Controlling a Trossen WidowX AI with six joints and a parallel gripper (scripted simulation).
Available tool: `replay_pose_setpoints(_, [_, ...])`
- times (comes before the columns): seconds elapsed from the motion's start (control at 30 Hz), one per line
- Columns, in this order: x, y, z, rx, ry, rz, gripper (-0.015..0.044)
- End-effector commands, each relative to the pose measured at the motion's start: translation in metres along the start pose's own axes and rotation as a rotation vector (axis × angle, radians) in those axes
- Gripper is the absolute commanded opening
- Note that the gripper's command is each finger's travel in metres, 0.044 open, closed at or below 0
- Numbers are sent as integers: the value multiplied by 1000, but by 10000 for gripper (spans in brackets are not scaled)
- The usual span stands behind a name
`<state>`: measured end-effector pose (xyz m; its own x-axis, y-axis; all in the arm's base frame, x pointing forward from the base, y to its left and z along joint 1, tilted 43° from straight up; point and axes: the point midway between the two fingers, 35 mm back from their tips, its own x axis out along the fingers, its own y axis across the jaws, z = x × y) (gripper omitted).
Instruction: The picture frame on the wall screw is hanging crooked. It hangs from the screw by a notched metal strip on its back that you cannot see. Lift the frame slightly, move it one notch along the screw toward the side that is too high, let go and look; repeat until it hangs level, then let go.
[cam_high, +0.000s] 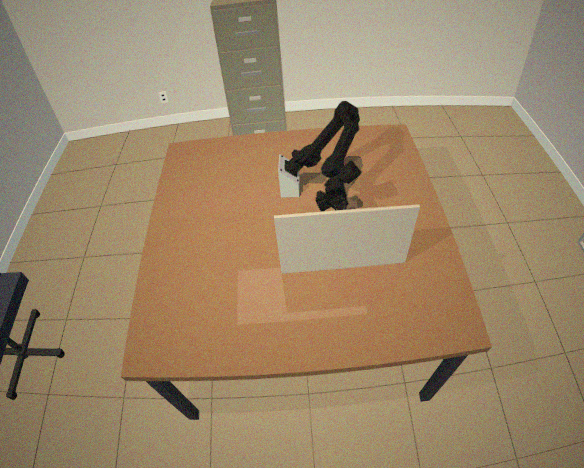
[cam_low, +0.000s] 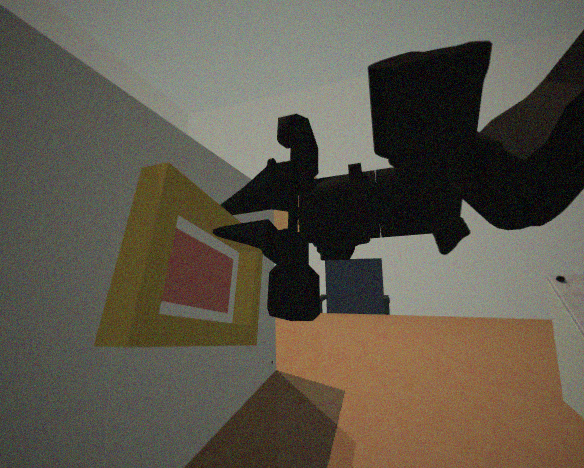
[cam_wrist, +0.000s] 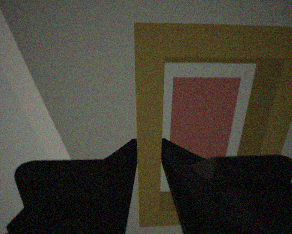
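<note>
The yellow picture frame (cam_low: 142, 260) (cam_wrist: 149, 100), with a white mat and red picture, is against the grey upright panel. My gripper (cam_low: 218, 219) (cam_wrist: 148, 143) is shut on the frame's top bar, with one black finger on each side of it. In the wrist view a side edge slopes down slightly to the right and the held bar leans slightly; whether it is level cannot be told from this. The screw and notched strip are hidden behind the frame. In the top view the panel hides the frame and fingertips.
The panel (cam_high: 345, 242) stands upright on the wooden table (cam_high: 200, 340). The arm's base is on a small white block (cam_high: 290, 189) farther back. A grey filing cabinet (cam_high: 256, 75) stands beyond the table, and part of a dark chair (cam_high: 22, 350) shows at the left.
</note>
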<state>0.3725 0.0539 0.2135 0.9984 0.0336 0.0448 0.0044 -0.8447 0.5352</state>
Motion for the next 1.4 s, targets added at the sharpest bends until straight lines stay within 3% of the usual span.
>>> replay_pose_setpoints(0.0, [0,-1,0,1,1,2,0])
replay_pose_setpoints(1.37, [2,-6,2,-2,-8,25,0])
